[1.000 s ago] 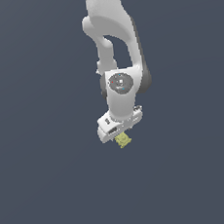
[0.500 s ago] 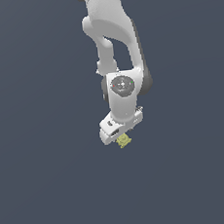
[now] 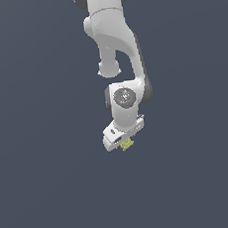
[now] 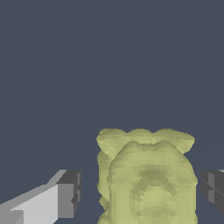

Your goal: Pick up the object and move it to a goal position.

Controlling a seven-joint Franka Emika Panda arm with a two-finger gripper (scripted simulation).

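Over the last second the claw [image 3: 125, 140] has moved down. Its pads [image 4: 70, 192] are spread, with gaps either side of the yellow-green object [image 4: 146, 177] between them. The grasp looks not yet made; closing seems next.

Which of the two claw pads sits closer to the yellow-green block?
The dark pad cut off at the wrist picture's edge: only a thin gap separates it from the block. The other pad, on the white finger, stands farther off.

Plain dark slate-blue surface [image 3: 49, 192], uniform and flat, filling both views
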